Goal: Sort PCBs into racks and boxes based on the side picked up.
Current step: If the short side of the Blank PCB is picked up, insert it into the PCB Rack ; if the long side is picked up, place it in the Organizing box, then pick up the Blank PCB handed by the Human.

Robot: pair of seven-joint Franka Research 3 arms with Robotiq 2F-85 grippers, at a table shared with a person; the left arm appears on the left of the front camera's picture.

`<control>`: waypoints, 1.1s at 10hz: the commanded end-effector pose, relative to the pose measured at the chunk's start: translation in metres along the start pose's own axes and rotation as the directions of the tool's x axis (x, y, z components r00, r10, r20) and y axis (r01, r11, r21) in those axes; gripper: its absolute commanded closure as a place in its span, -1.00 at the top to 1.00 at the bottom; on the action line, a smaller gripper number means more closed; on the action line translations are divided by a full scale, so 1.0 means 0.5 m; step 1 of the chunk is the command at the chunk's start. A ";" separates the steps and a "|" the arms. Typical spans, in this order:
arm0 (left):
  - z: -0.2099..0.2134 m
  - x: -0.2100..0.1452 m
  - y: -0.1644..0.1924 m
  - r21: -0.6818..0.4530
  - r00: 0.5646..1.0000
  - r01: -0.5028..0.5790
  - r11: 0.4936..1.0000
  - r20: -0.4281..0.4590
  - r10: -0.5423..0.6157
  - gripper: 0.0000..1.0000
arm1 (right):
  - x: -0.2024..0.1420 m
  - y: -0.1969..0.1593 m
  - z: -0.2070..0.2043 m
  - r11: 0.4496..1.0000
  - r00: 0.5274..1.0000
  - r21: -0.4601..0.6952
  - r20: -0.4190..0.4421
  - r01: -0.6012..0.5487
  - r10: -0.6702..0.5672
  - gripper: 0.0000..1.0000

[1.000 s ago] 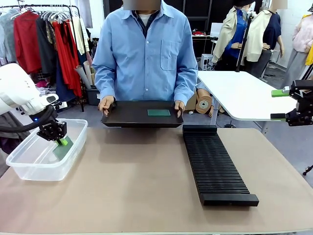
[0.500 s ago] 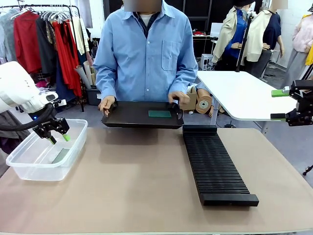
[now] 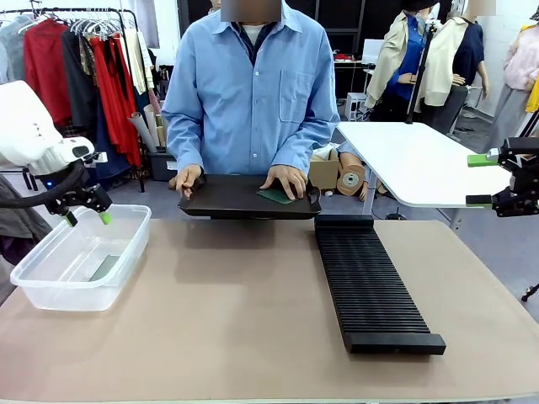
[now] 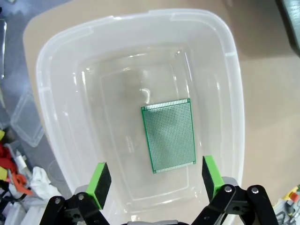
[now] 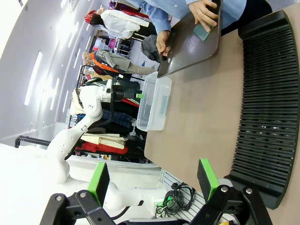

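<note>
— State of left gripper [image 4: 155, 177]?
— Spread wide, gripping nothing; hanging above the clear tub [image 4: 47, 93] at the left end of the table [image 3: 227, 320]. One green board [image 4: 168, 135] flat on the tub floor, apart from both pads.
— And right gripper [image 3: 480, 179]?
— Likewise spread and empty, raised beyond the table's right edge, well apart from the black slotted rack [image 3: 370, 286].
— Farther out?
— Second board [image 3: 274, 196] on a black tray [image 3: 227, 198] at the far edge, partly under a person's hand [image 3: 285, 179]; other hand [image 3: 187, 178] at the tray's left rim.
</note>
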State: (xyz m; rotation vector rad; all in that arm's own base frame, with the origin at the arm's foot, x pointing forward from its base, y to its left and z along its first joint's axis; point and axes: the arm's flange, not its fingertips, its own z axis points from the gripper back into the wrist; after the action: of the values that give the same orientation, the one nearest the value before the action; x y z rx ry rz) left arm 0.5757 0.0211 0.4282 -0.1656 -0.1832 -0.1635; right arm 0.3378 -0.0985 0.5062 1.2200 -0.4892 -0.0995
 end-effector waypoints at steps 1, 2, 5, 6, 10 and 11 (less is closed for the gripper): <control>0.011 -0.018 -0.016 0.039 1.000 -0.005 0.999 0.014 0.005 1.00 | 0.004 0.004 0.001 1.000 1.000 0.012 0.003 -0.013 0.013 1.00; 0.017 -0.021 -0.019 0.042 1.000 -0.001 0.999 0.014 0.000 1.00 | 0.004 0.004 0.001 1.000 1.000 0.012 0.003 -0.013 0.013 1.00; 0.020 -0.023 -0.019 0.026 1.000 -0.002 1.000 0.013 0.002 1.00 | 0.004 0.004 0.001 1.000 1.000 0.012 0.003 -0.013 0.013 1.00; 0.020 -0.022 -0.019 0.024 1.000 -0.001 1.000 0.013 0.001 1.00 | 0.004 0.004 0.001 1.000 1.000 0.012 0.003 -0.013 0.013 1.00; 0.022 -0.018 -0.013 -0.078 1.000 -0.012 0.997 0.007 0.013 1.00 | 0.004 0.004 0.001 1.000 1.000 0.012 0.003 -0.013 0.013 1.00; 0.026 -0.018 0.004 -0.227 0.999 -0.041 0.973 -0.009 0.040 1.00 | 0.004 0.004 0.001 1.000 1.000 0.012 0.003 -0.013 0.013 1.00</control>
State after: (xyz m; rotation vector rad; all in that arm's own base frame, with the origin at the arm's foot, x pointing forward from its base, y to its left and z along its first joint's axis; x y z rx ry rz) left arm 0.5649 0.0149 0.4358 -0.2600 -0.1763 -0.1505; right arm 0.3378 -0.0985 0.5062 1.2200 -0.4892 -0.0995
